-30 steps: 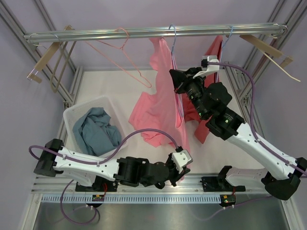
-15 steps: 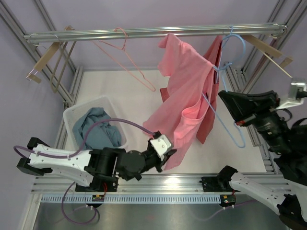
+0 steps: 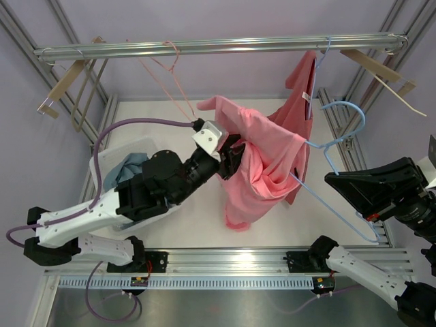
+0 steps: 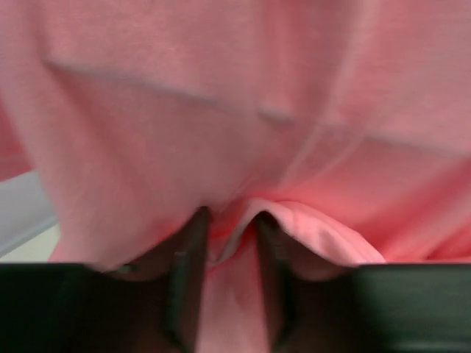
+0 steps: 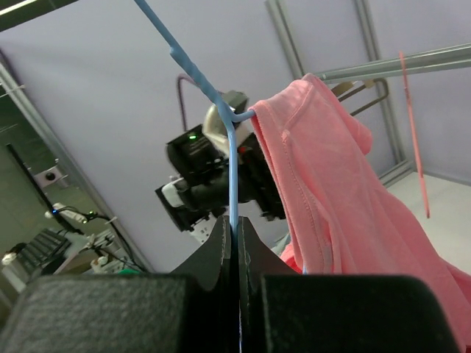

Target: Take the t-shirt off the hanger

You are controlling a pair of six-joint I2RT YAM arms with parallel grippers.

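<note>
White table (image 3: 197,231) open below – left claw (image 4: 227,243) is partly open at t-shirt (image 3: 262,160); right claw (image 5: 235,254) clamps hanger (image 5: 230,169).

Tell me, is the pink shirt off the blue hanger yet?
Almost. Done: the blue hanger is off the rail, pinched shut in the right pincer. In hand: the left pincer has its fingers open around a fold of the pink t-shirt. Left: one edge of the shirt is hooked on the hanger's end and must slide off.

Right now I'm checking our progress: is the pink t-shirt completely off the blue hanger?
No. In the right wrist view, the pink t-shirt still drapes over an end of the blue hanger.
</note>
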